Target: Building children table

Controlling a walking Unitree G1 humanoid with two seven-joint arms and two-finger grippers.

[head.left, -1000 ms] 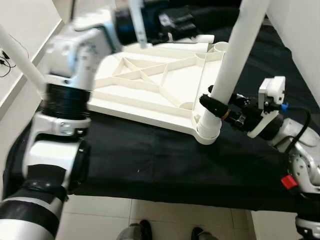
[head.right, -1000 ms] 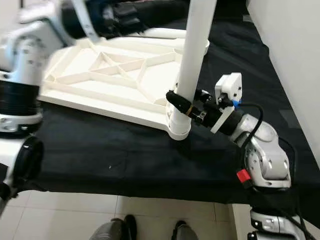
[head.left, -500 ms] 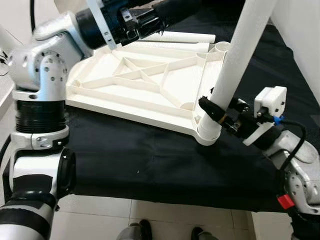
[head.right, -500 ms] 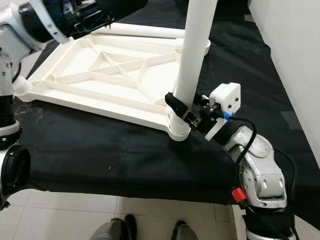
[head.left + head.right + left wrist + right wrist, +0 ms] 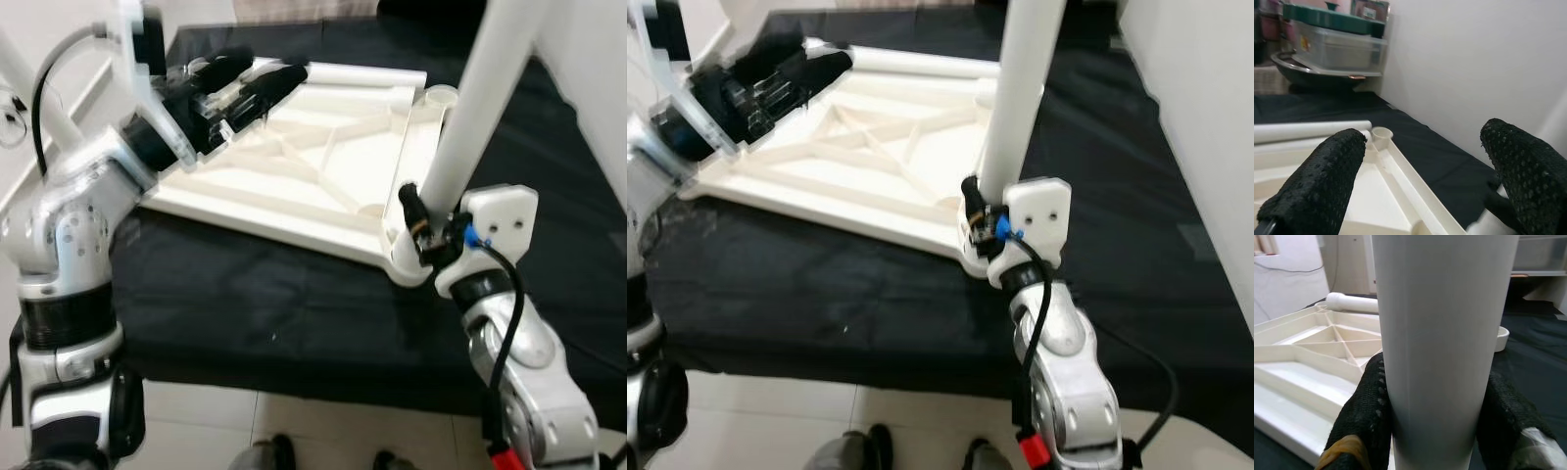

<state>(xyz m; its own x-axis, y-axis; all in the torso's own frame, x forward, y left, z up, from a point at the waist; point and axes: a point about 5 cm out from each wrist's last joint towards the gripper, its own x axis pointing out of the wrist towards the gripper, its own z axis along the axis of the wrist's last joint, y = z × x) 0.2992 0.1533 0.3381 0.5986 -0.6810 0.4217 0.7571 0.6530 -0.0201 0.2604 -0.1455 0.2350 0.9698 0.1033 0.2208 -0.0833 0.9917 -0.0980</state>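
A white tabletop [image 5: 323, 166] lies upside down on a black cloth, its ribbed underside facing up. A white table leg [image 5: 470, 108] stands upright in the socket at the near right corner. My right gripper [image 5: 413, 217] is shut on this leg just above the socket; in the right wrist view its fingers [image 5: 1364, 416] press both sides of the tube [image 5: 1444, 333]. My left gripper [image 5: 257, 76] hovers open over the far left part of the tabletop, with nothing between its fingers [image 5: 1317, 186]. A loose leg [image 5: 372, 73] lies along the far edge.
The black-covered table [image 5: 245, 294] ends at a near edge above the tiled floor, where a person's shoes [image 5: 279, 455] show. A white wall stands close on the right. Another white tube [image 5: 24, 69] rises at the left edge. Storage boxes and a metal bowl [image 5: 1327, 49] sit beyond the table.
My left arm has pulled back, bringing its open gripper from the far edge to above the tabletop's left part. The right wrist has swung round to the near side of the leg, still gripping.
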